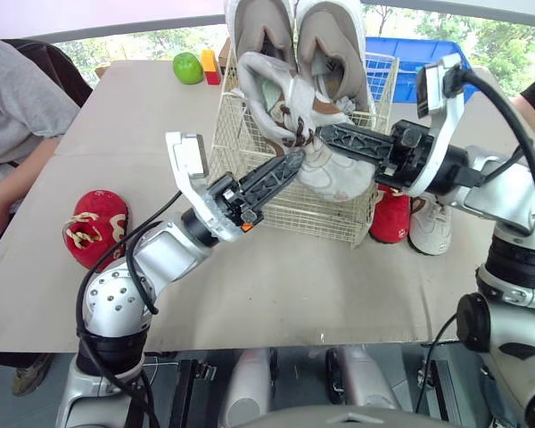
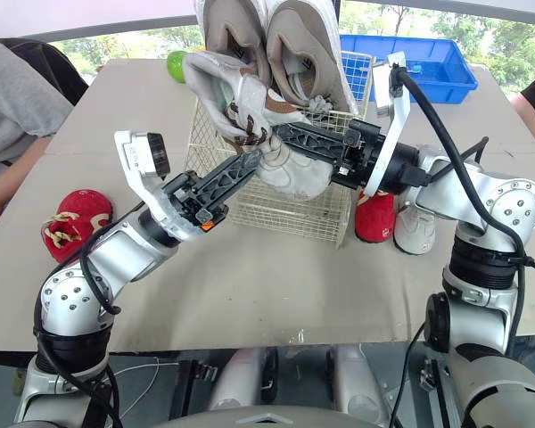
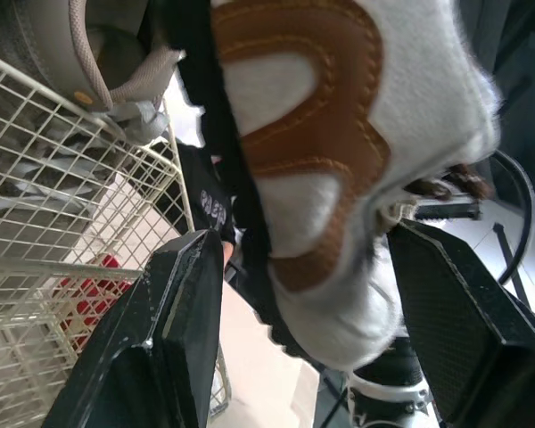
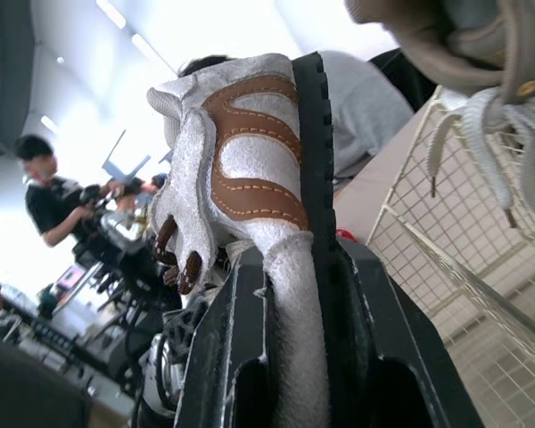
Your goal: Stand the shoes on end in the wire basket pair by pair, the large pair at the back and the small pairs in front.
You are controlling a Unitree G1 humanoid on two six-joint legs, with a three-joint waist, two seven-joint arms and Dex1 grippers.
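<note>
Two large beige shoes (image 1: 294, 36) stand on end at the back of the white wire basket (image 1: 285, 209). A white shoe with brown trim (image 1: 339, 178) hangs tilted over the basket's front part, sole toward the basket. My right gripper (image 1: 325, 135) is shut on it; in the right wrist view the fingers (image 4: 241, 339) clamp the white shoe (image 4: 241, 152). My left gripper (image 1: 290, 165) reaches in from the front left, open, its fingers (image 3: 178, 303) on either side of the white shoe's (image 3: 339, 134) lower end.
A red small shoe (image 1: 96, 227) lies on the table at the left. Another red shoe (image 1: 390, 217) and a white shoe (image 1: 431, 225) stand right of the basket. A green apple (image 1: 187, 67), coloured blocks (image 1: 210, 65) and a blue bin (image 1: 423, 55) sit behind. People flank the table.
</note>
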